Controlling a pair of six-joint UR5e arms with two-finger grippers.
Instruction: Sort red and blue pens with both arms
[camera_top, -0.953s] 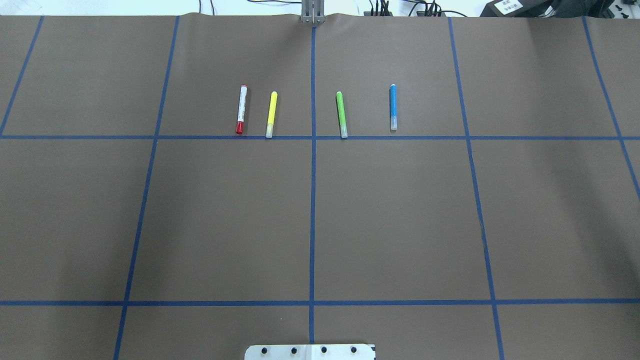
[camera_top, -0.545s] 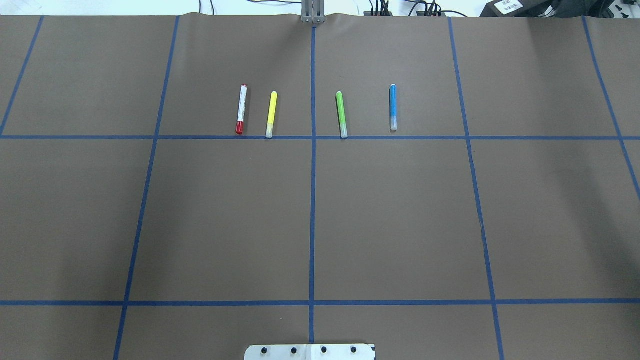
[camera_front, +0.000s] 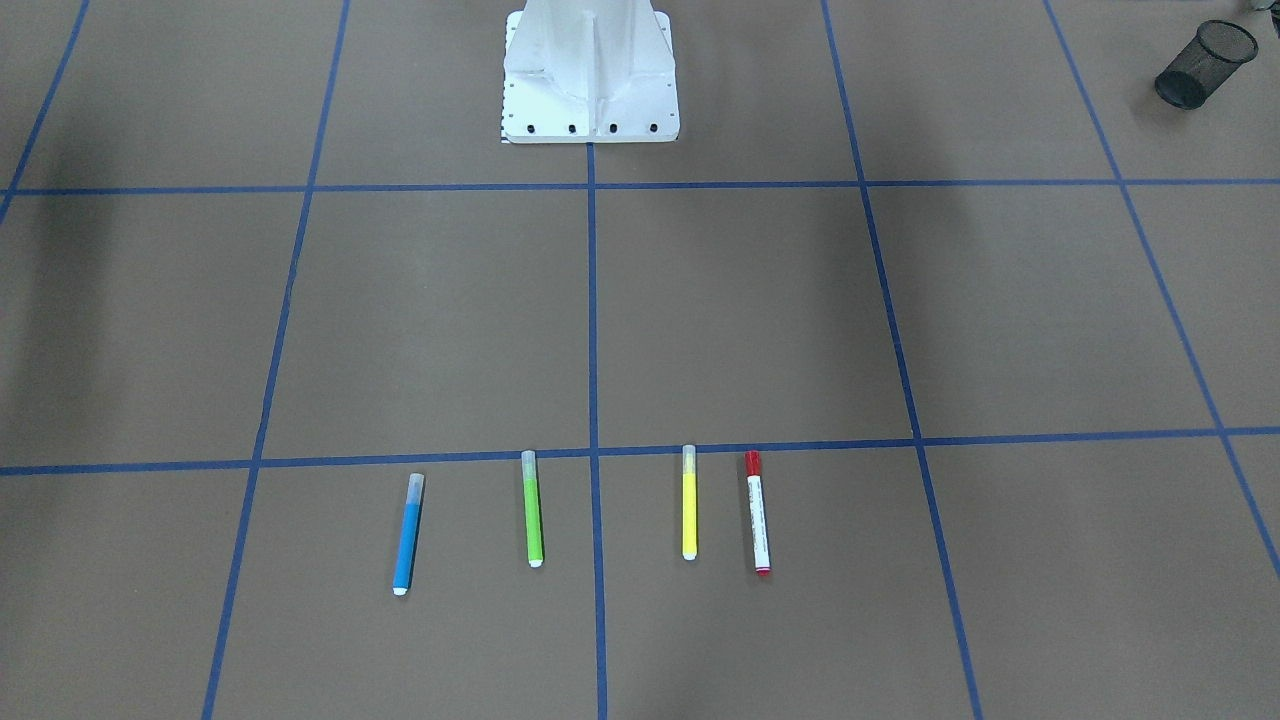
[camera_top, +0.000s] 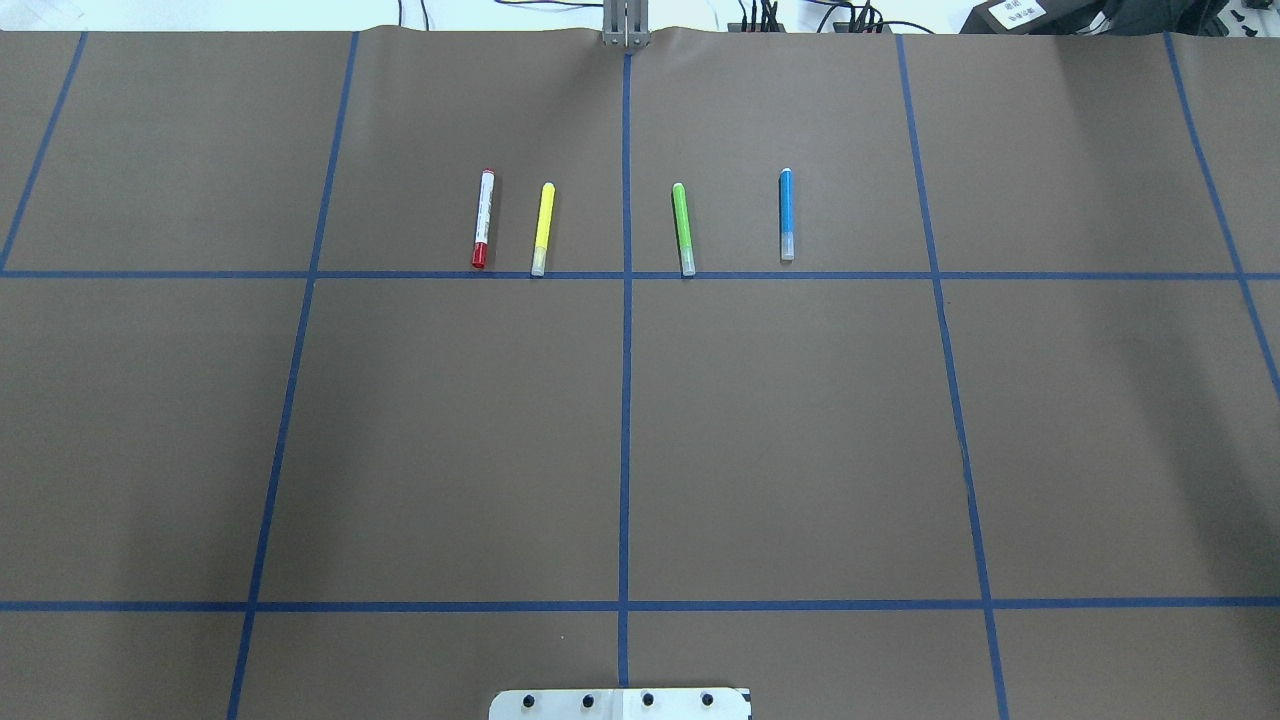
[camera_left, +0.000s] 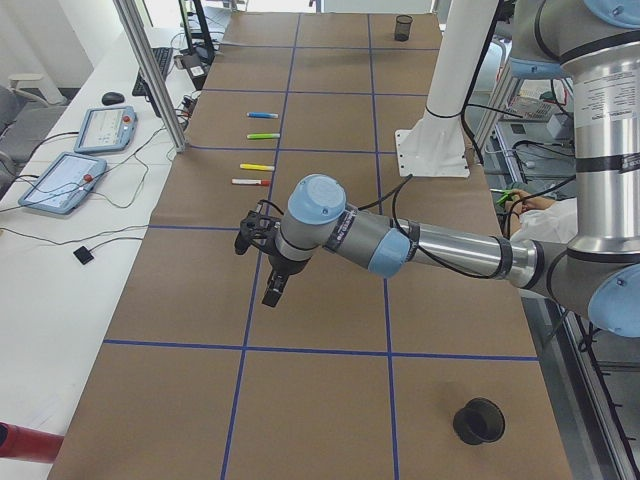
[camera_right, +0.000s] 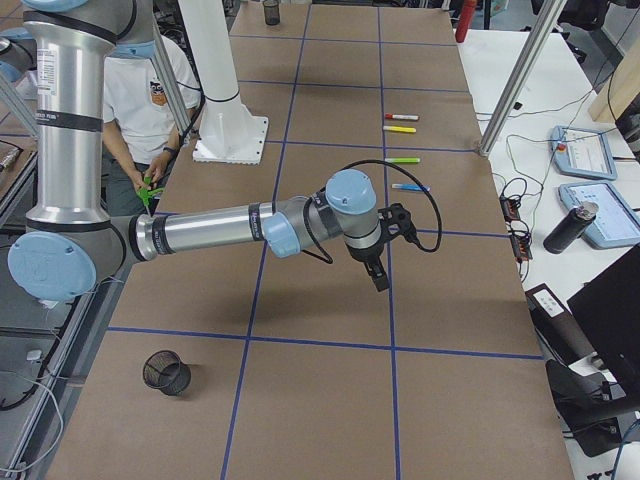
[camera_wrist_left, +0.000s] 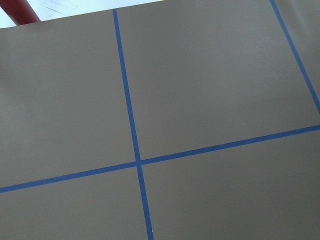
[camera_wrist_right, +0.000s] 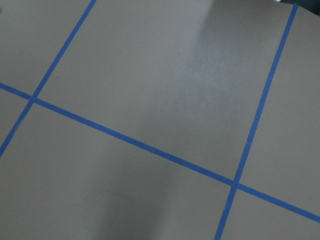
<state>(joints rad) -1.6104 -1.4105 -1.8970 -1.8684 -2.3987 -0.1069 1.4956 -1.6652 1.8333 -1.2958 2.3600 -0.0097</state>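
The red pen (camera_top: 483, 218) (camera_front: 757, 512), white-barrelled with a red cap, lies on the brown paper left of the centre tape line in the overhead view. The blue pen (camera_top: 786, 214) (camera_front: 407, 534) lies right of that line. Both rest flat and apart from either arm. My left gripper (camera_left: 272, 290) hangs over the paper at my left end of the table, short of the red pen (camera_left: 250, 182). My right gripper (camera_right: 380, 278) hovers at the other end, short of the blue pen (camera_right: 410, 187). The side views alone show them, and both are open and empty.
A yellow pen (camera_top: 541, 229) and a green pen (camera_top: 683, 228) lie between the two task pens. A black mesh cup (camera_front: 1195, 65) (camera_left: 478, 420) lies near my left arm's end, another (camera_right: 167, 372) at the right end. A person (camera_right: 135, 100) stands behind the white base (camera_front: 590, 100).
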